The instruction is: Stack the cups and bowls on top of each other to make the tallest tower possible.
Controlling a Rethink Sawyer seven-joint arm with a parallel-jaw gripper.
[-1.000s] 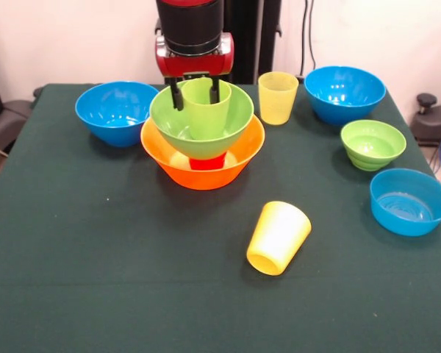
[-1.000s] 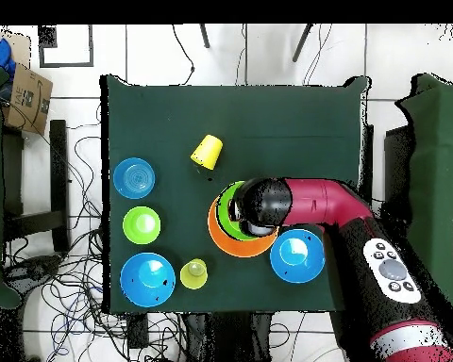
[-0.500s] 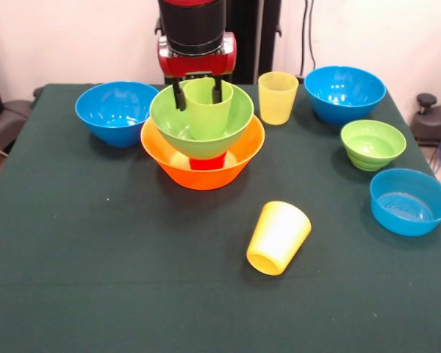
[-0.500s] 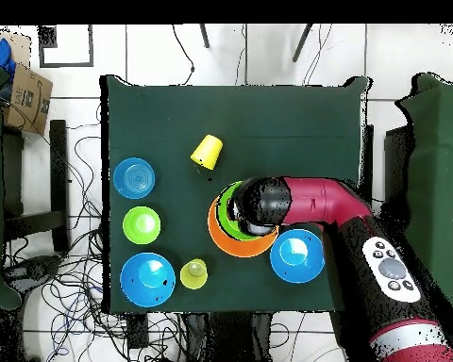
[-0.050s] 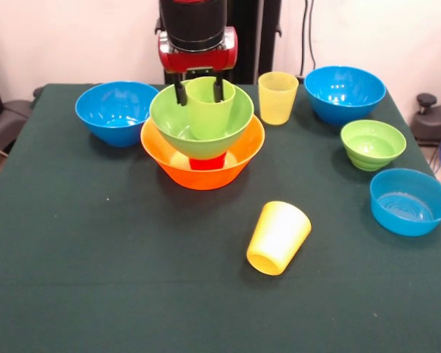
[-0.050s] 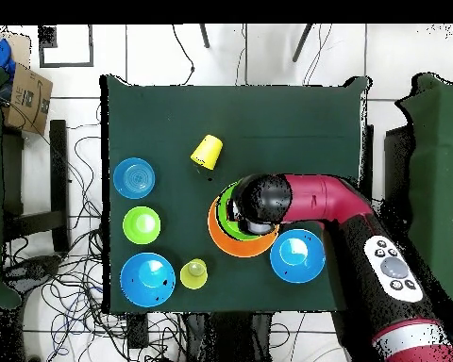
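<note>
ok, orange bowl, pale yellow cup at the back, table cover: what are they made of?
Orange bowl: looks like glossy hard plastic; light glints on its rim.
Pale yellow cup: probably thin translucent plastic; light passes through its wall.
Table cover: matte dark green, apparently felt-like cloth; no glare.

The scene is evenly and brightly lit from above, soft shadows being cast on the dark green table point(image 5: 95, 279) under the fallen yellow cup point(image 5: 278, 237), while small glare spots are shown on the glossy blue bowl point(image 5: 345, 93).
</note>
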